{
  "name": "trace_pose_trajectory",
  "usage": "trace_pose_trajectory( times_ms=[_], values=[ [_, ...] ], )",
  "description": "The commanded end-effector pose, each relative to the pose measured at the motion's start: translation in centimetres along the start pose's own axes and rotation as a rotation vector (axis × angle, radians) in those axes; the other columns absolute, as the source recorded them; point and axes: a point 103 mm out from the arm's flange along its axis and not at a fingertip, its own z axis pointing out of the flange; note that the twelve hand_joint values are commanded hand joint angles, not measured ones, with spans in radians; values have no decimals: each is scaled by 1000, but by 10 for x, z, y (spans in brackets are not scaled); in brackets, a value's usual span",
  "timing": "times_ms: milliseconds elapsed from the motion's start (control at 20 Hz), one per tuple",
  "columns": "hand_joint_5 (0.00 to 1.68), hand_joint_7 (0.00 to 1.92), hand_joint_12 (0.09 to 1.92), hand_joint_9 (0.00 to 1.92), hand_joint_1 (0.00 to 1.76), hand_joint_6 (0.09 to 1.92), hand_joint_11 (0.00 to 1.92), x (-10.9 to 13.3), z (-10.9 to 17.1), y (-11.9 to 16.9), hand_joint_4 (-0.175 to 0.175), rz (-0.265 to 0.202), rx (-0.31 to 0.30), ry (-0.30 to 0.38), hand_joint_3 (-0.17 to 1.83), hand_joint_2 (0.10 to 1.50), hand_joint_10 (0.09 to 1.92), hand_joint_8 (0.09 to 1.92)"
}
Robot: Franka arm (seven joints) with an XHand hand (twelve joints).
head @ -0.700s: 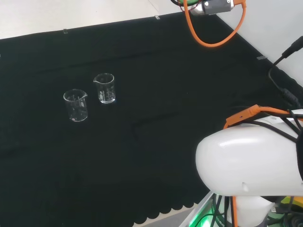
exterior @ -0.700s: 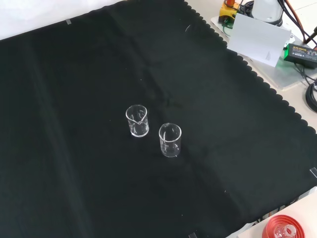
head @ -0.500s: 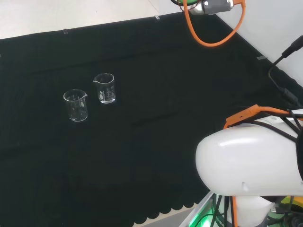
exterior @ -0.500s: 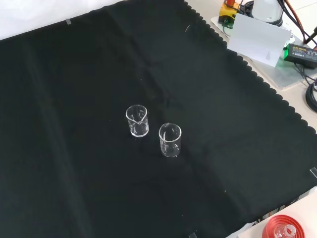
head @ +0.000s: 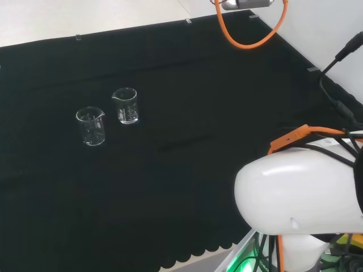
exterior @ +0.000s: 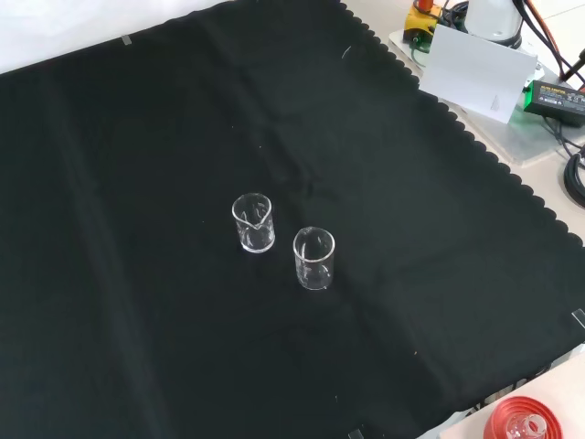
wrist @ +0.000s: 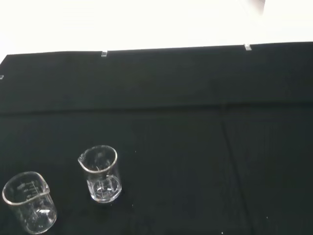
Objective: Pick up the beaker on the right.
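Two small clear glass beakers stand upright and close together on the black cloth. In the head view one beaker is on the right and the other beaker is on the left, slightly nearer. The front view shows the first beaker higher and to the left, the second beaker lower and to the right. From the wrist view both are some way off, one beaker beside the other beaker. Both look empty. Nothing touches them.
The arm's white link bulks at the head view's lower right. An orange cable loops at that view's top. In the front view a white card and cables lie beyond the cloth's scalloped edge, and a red ribbed ring sits at the bottom right.
In the head view the grey part with the orange cable at the top edge has risen, mostly out of the picture. Both beakers stay where they were.
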Motion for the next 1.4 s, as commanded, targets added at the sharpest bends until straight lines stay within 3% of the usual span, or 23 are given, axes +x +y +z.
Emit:
trace_pose_trajectory(
  times_ms=[50,650,1400],
  values=[
    [237,96,940,147,266,93,0,-1,19,10,-24,15,13,33,-34,1372,672,519],
    [229,103,936,149,321,87,0,0,72,45,-27,55,49,90,-52,1339,676,520],
    [234,118,929,158,459,87,0,-12,168,127,-29,-50,80,201,-103,1259,681,528]
  ],
)
